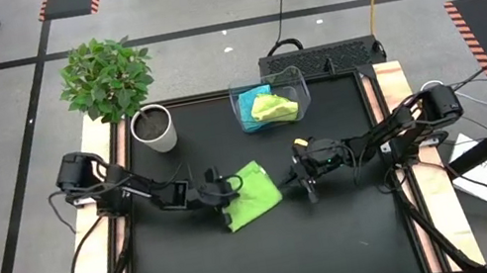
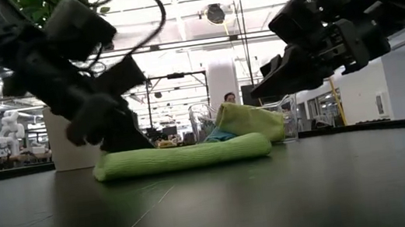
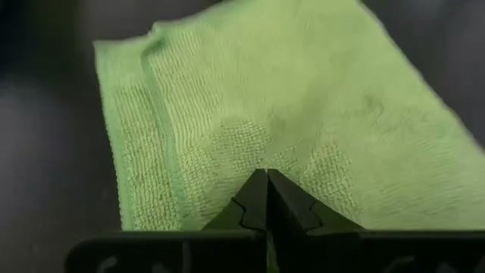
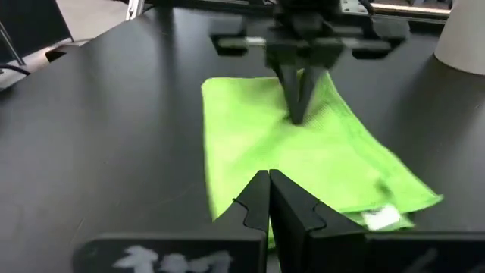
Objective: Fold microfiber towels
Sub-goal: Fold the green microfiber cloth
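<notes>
A folded lime-green microfiber towel (image 1: 254,193) lies flat on the black table near its middle, and also shows in the low view (image 2: 184,155). My left gripper (image 1: 227,190) is shut, its tips down on the towel's left part. My right gripper (image 1: 297,179) is shut and hovers just off the towel's right edge, clear above it in the low view (image 2: 256,93). Another lime-green towel (image 1: 274,107) and a turquoise one (image 1: 252,97) lie bunched in the clear bin (image 1: 298,77) at the far side. My left gripper has its shut fingertips (image 4: 298,114) on the towel's top face (image 3: 227,144), a little in from its left edge. The fingers slant down from the table's left. The towel lies flat on the table. Whether any layer is caught between the tips, I cannot tell.
A potted plant in a white pot (image 1: 154,129) stands at the table's far left. A black power unit (image 1: 320,58) sits just beyond the far edge. Bare black table surface (image 1: 276,261) stretches toward the near edge.
</notes>
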`<action>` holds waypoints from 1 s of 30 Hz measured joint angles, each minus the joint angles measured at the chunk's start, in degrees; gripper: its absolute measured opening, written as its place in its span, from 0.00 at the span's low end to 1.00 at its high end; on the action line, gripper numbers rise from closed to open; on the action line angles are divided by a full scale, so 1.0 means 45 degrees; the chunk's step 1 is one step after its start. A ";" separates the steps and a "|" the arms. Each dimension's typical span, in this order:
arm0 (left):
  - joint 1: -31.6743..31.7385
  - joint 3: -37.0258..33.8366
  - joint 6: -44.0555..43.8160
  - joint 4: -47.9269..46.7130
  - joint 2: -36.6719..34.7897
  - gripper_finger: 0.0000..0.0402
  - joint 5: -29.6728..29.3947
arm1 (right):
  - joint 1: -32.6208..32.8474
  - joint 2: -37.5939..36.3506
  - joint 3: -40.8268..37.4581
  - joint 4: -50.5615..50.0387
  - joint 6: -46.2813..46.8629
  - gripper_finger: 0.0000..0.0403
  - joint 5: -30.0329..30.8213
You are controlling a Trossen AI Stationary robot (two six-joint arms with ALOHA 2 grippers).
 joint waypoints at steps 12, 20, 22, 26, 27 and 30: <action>-0.1149 0.0011 0.1484 0.1505 -0.0662 0.01 0.0155 | 0.0009 0.1841 0.0317 0.0382 0.0509 0.00 -0.0009; -0.1777 0.0019 -0.1100 0.1103 -0.0672 0.06 0.1541 | 0.0117 0.3197 0.2220 -0.0571 0.0138 0.00 -0.0034; -0.1936 0.0019 -0.1496 0.0667 -0.0672 0.06 0.1144 | 0.0117 0.3233 0.2610 -0.1058 -0.0215 0.00 0.0005; -0.2100 0.0025 -0.2516 -0.0284 -0.0672 0.06 0.0113 | -0.0114 0.3228 0.3024 -0.1818 -0.0659 0.00 0.0005; -0.2109 0.0024 -0.2757 -0.0586 -0.0672 0.06 -0.0058 | -0.0221 0.3228 0.3060 -0.1919 -0.0670 0.00 0.0013; -0.2108 0.0024 -0.3531 -0.1406 -0.0665 0.05 -0.0626 | -0.0507 0.3224 0.3133 -0.2842 -0.0618 0.00 -0.0010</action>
